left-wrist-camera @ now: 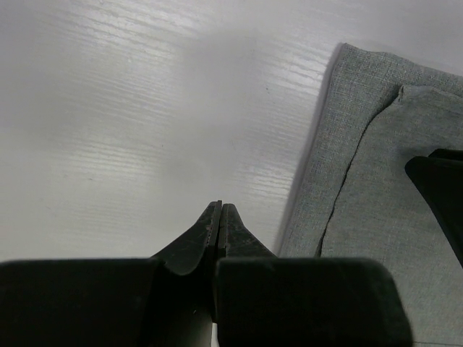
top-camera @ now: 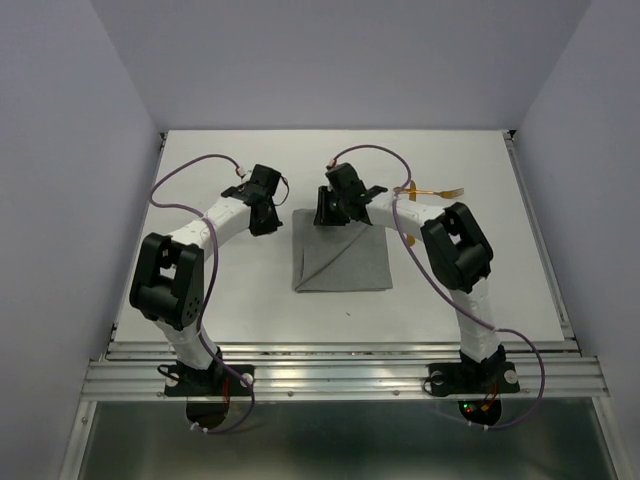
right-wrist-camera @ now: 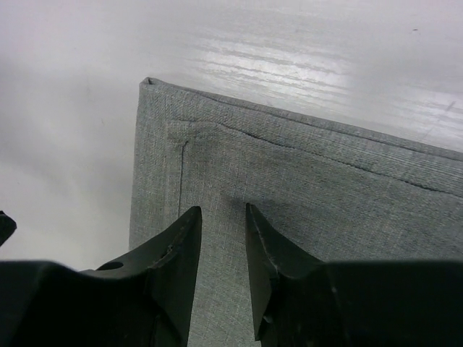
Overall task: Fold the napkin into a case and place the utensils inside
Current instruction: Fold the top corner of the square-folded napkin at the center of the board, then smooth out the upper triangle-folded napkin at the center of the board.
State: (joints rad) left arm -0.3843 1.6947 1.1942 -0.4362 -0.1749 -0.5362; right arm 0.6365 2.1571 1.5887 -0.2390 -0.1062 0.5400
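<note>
The white, black-jointed left arm (top-camera: 215,222) and right arm (top-camera: 400,210) trail purple cables (top-camera: 200,158) to a black left gripper (left-wrist-camera: 219,206) and right gripper (right-wrist-camera: 222,210).

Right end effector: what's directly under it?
The folded grey napkin; the right end effector hangs over it, jaws apart, nothing between them. The cloth covers the table there, and anything inside the folds is hidden.

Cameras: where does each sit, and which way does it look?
Top external: above and behind the robot, looking down on the table, napkin, utensils, left arm and right arm.
Left wrist: on the left arm, looking past the shut left gripper at bare table and the napkin's edge.
Right wrist: on the right arm, looking past the open right gripper onto the folded napkin.
Shared: both wrist views show the napkin.
</note>
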